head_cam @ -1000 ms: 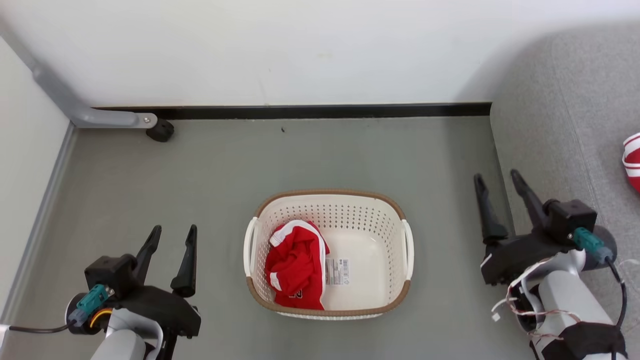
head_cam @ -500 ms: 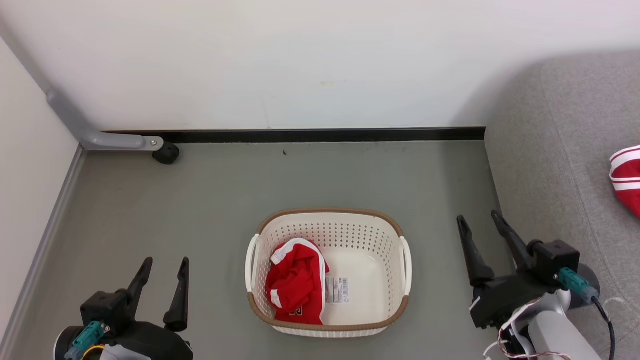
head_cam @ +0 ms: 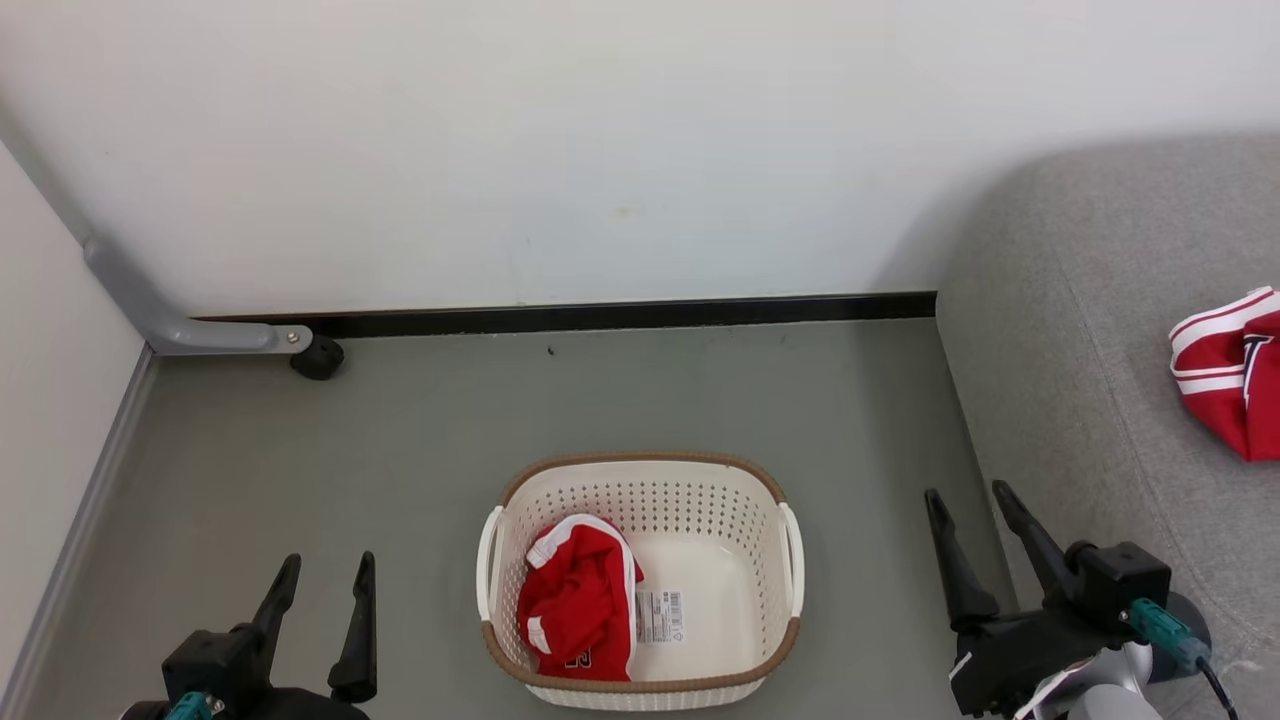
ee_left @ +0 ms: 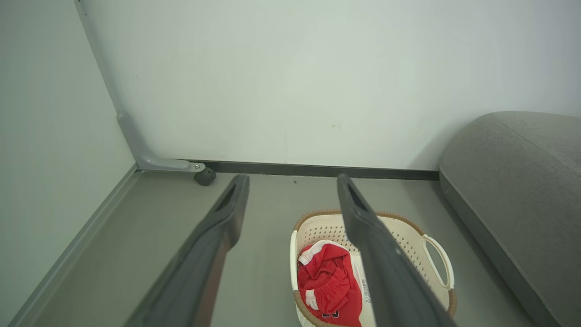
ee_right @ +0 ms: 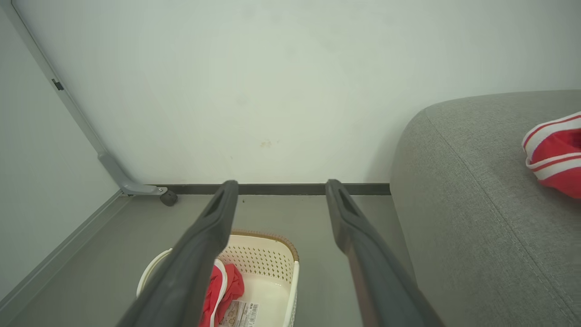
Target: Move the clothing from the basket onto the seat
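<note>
The cream basket with a brown rim stands on the grey floor, low in the head view. Crumpled red clothing with white trim lies in its left half, beside a paper label. A second red garment with white stripes lies on the grey seat at the right. My left gripper hangs open and empty left of the basket. My right gripper is open and empty between the basket and the seat's edge. The left wrist view shows the basket and clothing below the fingers.
A white wall with a black skirting closes the back. A grey metal leg with a black caster stands at the back left corner. Another pale wall runs along the left. Bare floor surrounds the basket.
The head camera has tilted up, so the whole picture has slid down. More of the wall and of the red garment on the seat shows. Both grippers stay open.
</note>
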